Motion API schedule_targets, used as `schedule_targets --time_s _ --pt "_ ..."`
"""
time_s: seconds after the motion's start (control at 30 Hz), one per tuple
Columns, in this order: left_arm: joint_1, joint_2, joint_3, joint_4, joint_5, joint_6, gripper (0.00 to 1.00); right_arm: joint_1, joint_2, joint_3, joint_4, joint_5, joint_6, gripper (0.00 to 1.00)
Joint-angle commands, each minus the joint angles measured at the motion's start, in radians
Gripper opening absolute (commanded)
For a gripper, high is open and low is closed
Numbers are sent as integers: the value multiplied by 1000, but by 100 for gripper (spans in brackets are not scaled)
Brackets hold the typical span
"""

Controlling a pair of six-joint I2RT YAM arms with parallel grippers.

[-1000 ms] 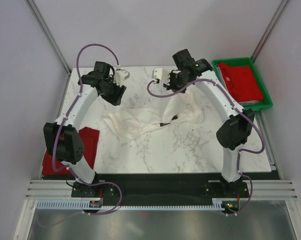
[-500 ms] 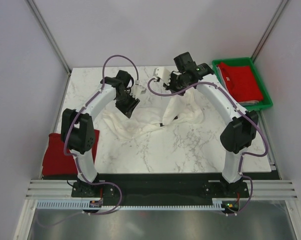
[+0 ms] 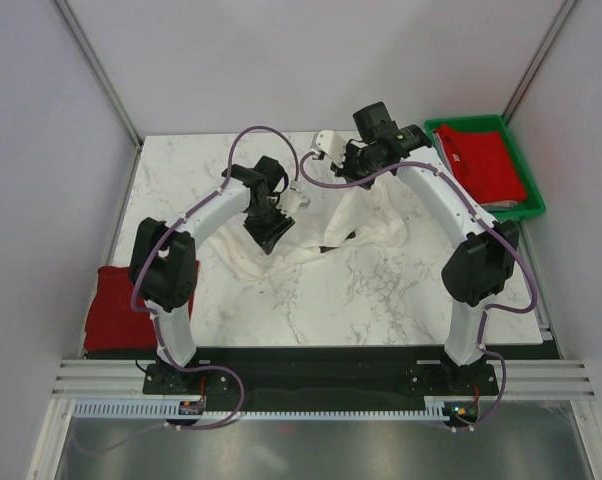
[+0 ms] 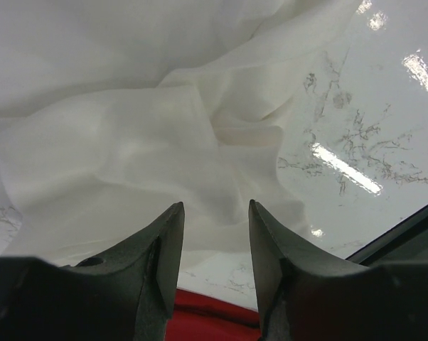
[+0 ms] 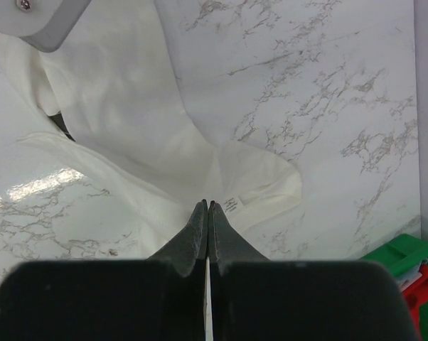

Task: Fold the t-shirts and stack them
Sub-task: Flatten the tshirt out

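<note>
Your left gripper (image 4: pixel 214 207), jaws half apart and empty, is now hovering over the white shirt (image 4: pixel 129 149) in the middle of the table (image 3: pixel 381 290), having moved lower and a little to the right. The right gripper (image 5: pixel 207 204) is pinching the shirt's right side. Looks like you're setting up a two-handed spread.

Bright, even light from above; shadows are kept soft.
Glare streaks are thrown on the glossy white marble-patterned table top (image 3: pixel 381 290) in both wrist views. The crumpled white cloth t-shirt (image 4: pixel 129 142) is nearly washed out, its folds only faintly shaded. The dark left gripper (image 4: pixel 215 213) is rendered soft and out of focus in its own view.
</note>
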Motion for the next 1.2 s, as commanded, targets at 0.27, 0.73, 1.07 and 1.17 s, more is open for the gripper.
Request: schedule_targets --time_s 0.27,0.73,1.07,1.17 --pt "3 -28 -27 -12 -66 61 50 -4 -36 -9 29 -18 27 0" --pt "-34 -48 -27 -18 -64 43 50 -8 -21 -15 35 -26 27 0" --pt "-45 -40 -45 -21 -92 40 50 -16 -24 -38 44 -29 29 0" --pt "-45 -19 -53 -20 -101 40 49 -17 -24 -42 46 -30 30 0"
